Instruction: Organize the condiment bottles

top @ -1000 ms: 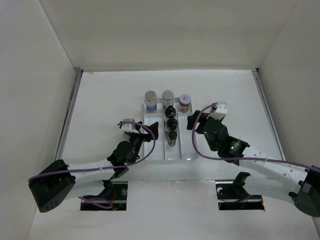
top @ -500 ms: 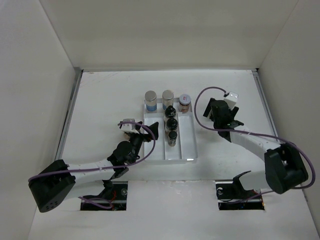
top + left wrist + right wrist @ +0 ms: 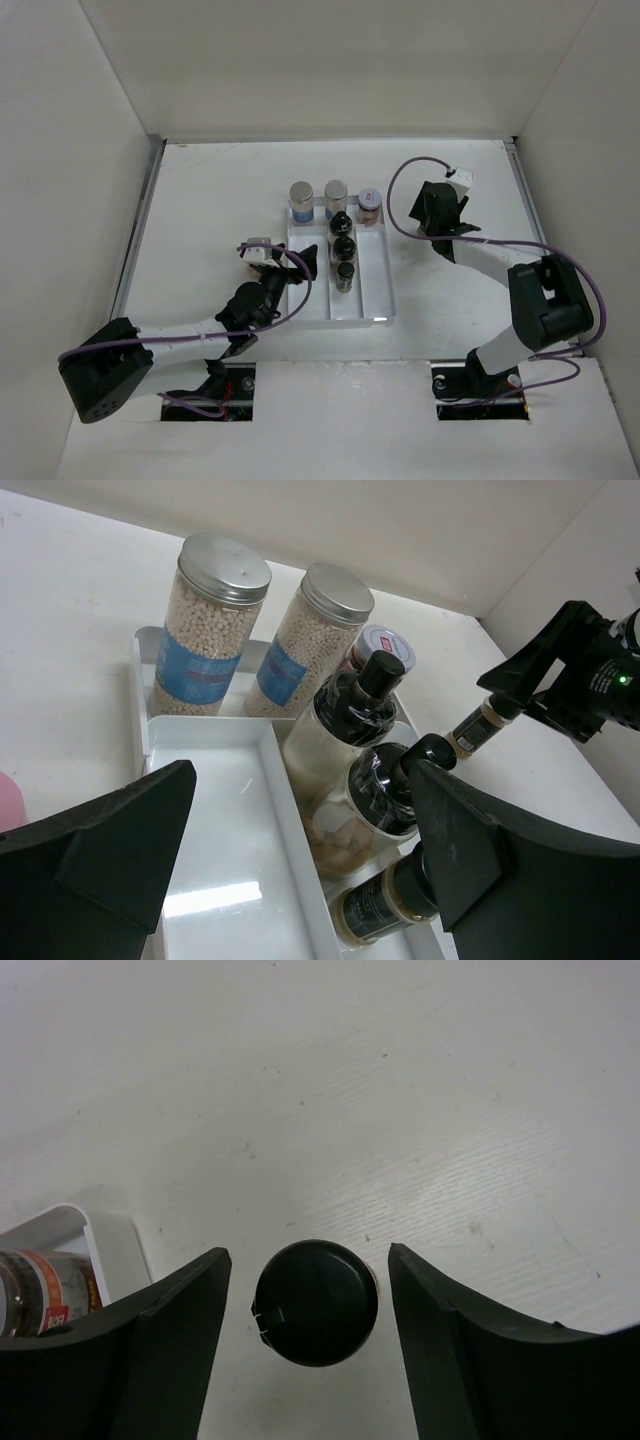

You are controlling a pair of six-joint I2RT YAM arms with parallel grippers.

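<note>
Small cream bottle with round black cap (image 3: 316,1302) stood upright on the white table (image 3: 450,1080), outside the white divided plastic tray (image 3: 376,285), at its 2 o'clock. Right gripper (image 3: 308,1260) straddled the cap, fingers apart with a gap either side: no grip yet. One second earlier that arm lay along the tray's 3 o'clock edge; it had since swung out. Judged: a loose bottle targeted, pick pending. Left gripper (image 3: 300,770) hung spread wide at the tray's 9 o'clock, unmoved.

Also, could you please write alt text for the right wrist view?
A small bottle, seen from above as a round black cap, sits within the open right gripper, touching neither finger. At left, a white tray corner holds a red-labelled jar.
</note>
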